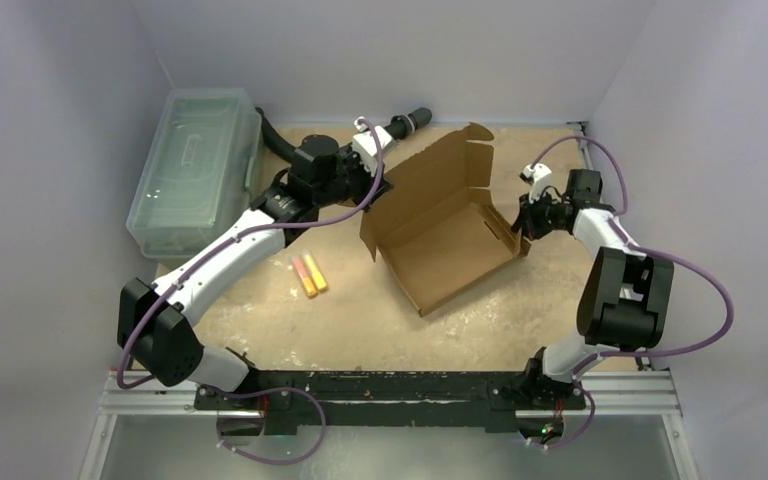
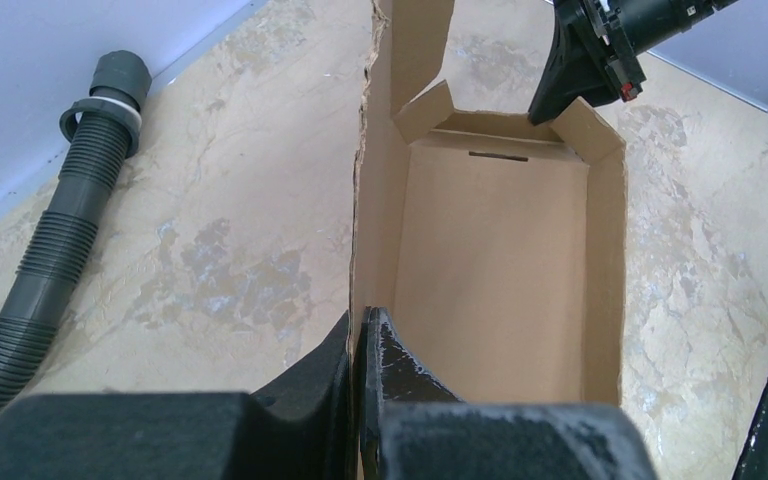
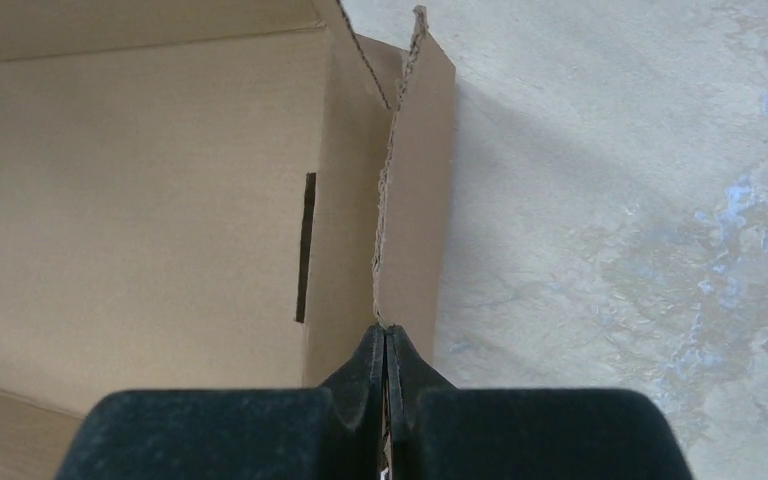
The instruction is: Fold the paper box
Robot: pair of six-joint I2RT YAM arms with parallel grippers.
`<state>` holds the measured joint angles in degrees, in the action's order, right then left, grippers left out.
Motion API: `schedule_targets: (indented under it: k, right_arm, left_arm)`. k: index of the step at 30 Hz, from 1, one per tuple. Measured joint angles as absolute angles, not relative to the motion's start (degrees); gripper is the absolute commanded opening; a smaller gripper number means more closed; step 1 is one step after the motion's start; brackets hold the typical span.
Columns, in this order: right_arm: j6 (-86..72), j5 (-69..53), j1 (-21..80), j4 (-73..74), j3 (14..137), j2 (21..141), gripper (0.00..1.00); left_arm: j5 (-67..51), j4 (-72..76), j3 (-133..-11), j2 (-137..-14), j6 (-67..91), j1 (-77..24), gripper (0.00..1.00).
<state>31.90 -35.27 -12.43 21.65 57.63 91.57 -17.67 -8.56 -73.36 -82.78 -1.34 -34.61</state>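
The paper box [image 1: 450,250] lies lengthwise between the arms, with the left gripper [image 2: 362,330] clamped on the raised lid's edge and the right gripper [image 3: 387,338] seemingly pinching an end wall.

Top cam: high at near edge, looking down on whole table [image 1: 360,320]. Wrist cams: close-in, raised lid and end wall; all share paper box [image 1: 450,240].

Paper box [image 1: 450,235] centred toward the tabletop's [image 1: 360,330] far edge; lidded bin [image 1: 195,170] at far-left corner; hose [image 1: 412,121] behind box along far edge; two sticks [image 1: 309,274] left of box.
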Motion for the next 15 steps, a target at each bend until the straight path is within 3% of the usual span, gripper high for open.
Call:
schedule_targets:
  k: [15]
  right_arm:
    - [29.3, -42.0, -14.0, 18.7, 57.6, 90.7, 0.0]
  left_arm:
    - [-17.8, -9.6, -73.4, -82.1, -3.6, -34.3, 0.0]
